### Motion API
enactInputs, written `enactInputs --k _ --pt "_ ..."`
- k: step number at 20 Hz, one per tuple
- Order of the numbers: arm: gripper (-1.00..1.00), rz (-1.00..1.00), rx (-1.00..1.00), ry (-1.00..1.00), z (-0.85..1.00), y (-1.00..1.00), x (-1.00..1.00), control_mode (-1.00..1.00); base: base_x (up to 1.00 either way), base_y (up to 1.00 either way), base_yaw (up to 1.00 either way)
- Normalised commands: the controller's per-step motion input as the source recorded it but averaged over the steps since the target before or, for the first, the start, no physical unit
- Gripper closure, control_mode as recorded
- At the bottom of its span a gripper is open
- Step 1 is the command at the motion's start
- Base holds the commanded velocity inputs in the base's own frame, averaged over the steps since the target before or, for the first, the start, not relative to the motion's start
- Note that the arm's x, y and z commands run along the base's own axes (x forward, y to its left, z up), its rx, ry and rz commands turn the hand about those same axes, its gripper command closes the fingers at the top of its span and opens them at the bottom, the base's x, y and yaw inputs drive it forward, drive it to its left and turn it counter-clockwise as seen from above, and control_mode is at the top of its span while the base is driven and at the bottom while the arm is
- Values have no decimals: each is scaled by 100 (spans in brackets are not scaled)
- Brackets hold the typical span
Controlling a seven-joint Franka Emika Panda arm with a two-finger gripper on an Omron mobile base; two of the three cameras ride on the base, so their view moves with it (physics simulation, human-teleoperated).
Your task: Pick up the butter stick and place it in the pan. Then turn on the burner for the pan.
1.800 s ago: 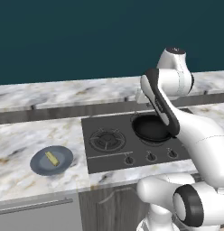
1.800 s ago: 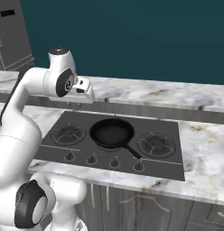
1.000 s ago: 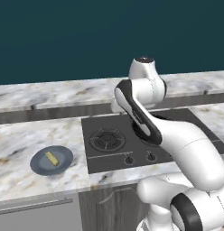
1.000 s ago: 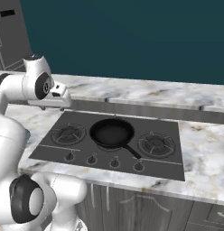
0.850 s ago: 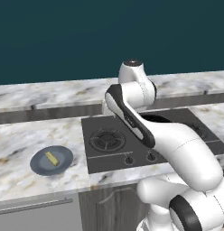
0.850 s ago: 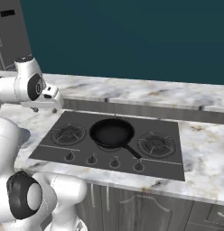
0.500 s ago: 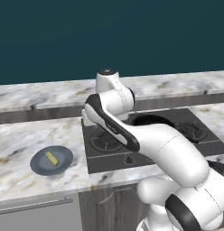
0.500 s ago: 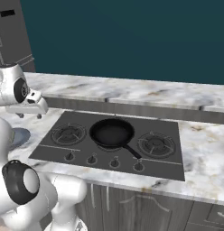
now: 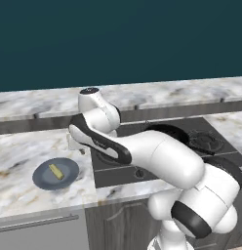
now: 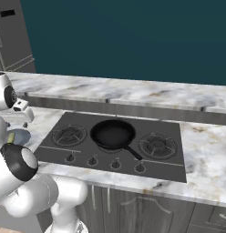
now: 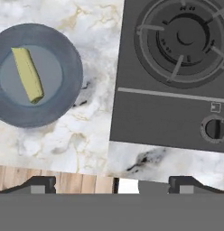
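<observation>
The butter stick (image 11: 28, 74) is a pale-yellow block lying on a blue-grey plate (image 11: 67, 85) on the marble counter, left of the stove; it also shows as the butter stick (image 9: 56, 171) on the plate (image 9: 42, 178). The black pan (image 10: 112, 134) sits mid-stove, handle toward the front right, and the pan (image 9: 164, 131) is partly hidden behind my arm. My gripper (image 11: 114, 185) hangs open and empty above the counter between plate and stove, right of the butter. The same gripper (image 9: 76, 145) (image 10: 20, 119) points downward.
The left burner (image 11: 184, 38) and its knob (image 11: 215, 127) lie just right of the gripper. A row of knobs (image 10: 115, 164) lines the stove front. A raised marble ledge (image 10: 133, 93) runs behind the stove. The counter's front edge (image 11: 64, 169) is close below.
The arm has swung left from above the pan, across the stove, to the counter beside the plate. The jaws stayed open. Butter and pan have not moved.
</observation>
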Motion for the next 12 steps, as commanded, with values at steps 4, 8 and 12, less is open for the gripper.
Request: enactInputs --k 4,8,12 --pt "-100 10 -7 0 -43 67 -4 -100 0 0 0" --pt "-100 11 -9 -1 -45 59 -4 -100 0 0 0" --pt "-100 9 -6 -1 -30 38 0 -100 0 0 0"
